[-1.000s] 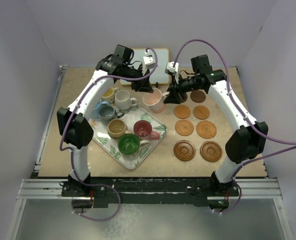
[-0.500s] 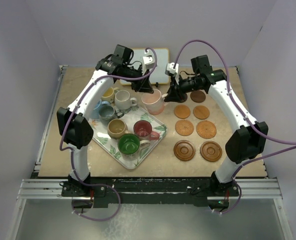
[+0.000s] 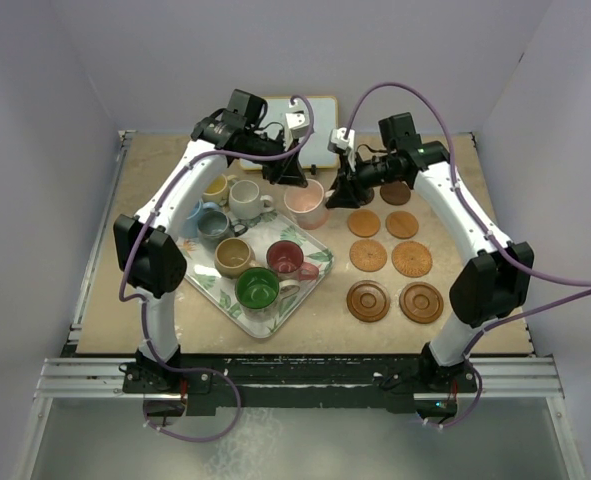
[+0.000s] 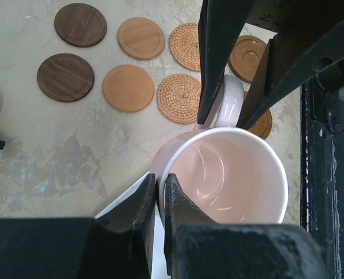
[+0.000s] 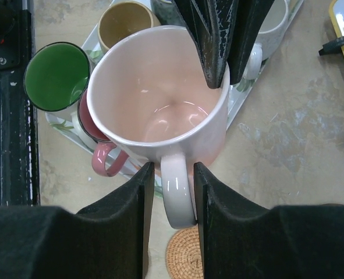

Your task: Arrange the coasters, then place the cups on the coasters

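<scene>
A pink cup (image 3: 306,203) hangs between both arms, just off the tray's far right corner. My left gripper (image 4: 160,180) is shut on the cup's rim (image 4: 230,174), one finger inside and one outside. My right gripper (image 5: 170,168) straddles the cup's handle (image 5: 176,192). Its jaws are open, with a thin gap on the left side and the right finger against the handle. Several coasters lie in two columns on the table to the right: orange-brown (image 3: 364,223), woven (image 3: 411,259) and dark brown (image 3: 367,300).
The leaf-patterned tray (image 3: 313,268) at centre left holds the other cups: yellow (image 3: 216,187), off-white (image 3: 245,199), light blue (image 3: 200,215), grey-blue (image 3: 215,228), tan (image 3: 233,257), red (image 3: 287,259) and green (image 3: 257,290). A white board (image 3: 313,140) lies at the back.
The right gripper has shifted slightly left onto the cup's handle, and its jaws narrowed. The left gripper keeps its hold on the rim.
</scene>
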Available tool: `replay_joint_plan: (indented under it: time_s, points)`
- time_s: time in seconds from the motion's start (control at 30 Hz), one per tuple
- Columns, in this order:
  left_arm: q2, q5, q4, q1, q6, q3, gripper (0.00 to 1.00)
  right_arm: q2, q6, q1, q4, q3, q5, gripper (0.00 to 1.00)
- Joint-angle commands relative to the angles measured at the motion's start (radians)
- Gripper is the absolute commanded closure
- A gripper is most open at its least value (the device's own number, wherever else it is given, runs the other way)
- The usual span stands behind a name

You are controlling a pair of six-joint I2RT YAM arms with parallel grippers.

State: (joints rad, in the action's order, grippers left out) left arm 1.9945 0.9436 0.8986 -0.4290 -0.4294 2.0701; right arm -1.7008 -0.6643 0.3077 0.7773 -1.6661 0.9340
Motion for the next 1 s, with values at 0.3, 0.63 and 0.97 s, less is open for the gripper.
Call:
replay_joint_plan:
  time_s: [0.3,0.63,0.97]
  points:
    - [-0.041,0.088,-0.071,-0.007,0.017,0.020,0.97,0.008,-0.012,0.014,0.015,0.021,0.040,1.00]
    - [-0.063,0.073,-0.173,0.028,0.094,-0.009,0.66,0.056,-0.011,-0.006,0.010,0.059,0.012,1.00]
    - [-0.146,0.062,-0.486,0.173,0.374,-0.160,0.35,0.114,0.110,-0.125,-0.125,0.137,-0.005,1.00]
